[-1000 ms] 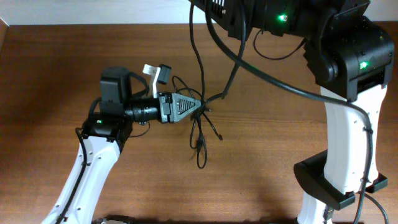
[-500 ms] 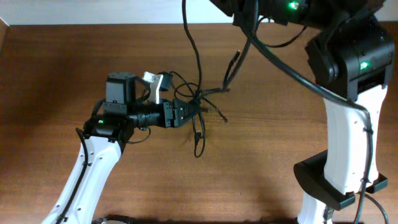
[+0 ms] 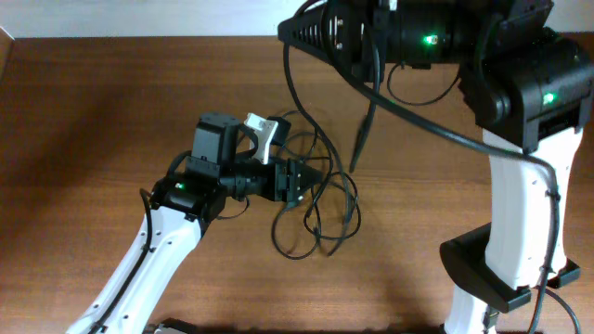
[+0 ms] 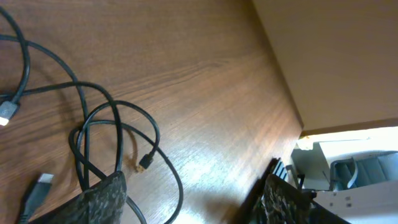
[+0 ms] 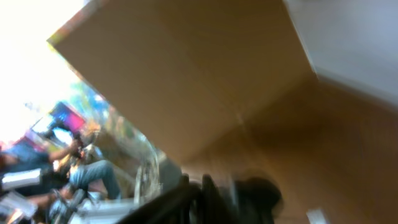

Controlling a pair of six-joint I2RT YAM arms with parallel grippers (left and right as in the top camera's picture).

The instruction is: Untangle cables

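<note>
Robotics lab or shared research workspace, two white-and-black robot arms [image 3: 139, 264] mounted at a wooden table [image 3: 74, 111], plain brown board wall [image 4: 336, 56] along the table's edge, what looks like a grey office chair [image 4: 365, 169] beyond that edge, blurred seated people [image 5: 90, 174] and a bright screen [image 5: 65, 117] further off from the table.

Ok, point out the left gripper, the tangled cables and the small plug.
left gripper [image 3: 308, 181]: overhead view, between its fingers.
tangled cables [image 4: 79, 138]: left wrist view, bunched strands.
small plug [image 4: 145, 163]: left wrist view, its tip.
</note>
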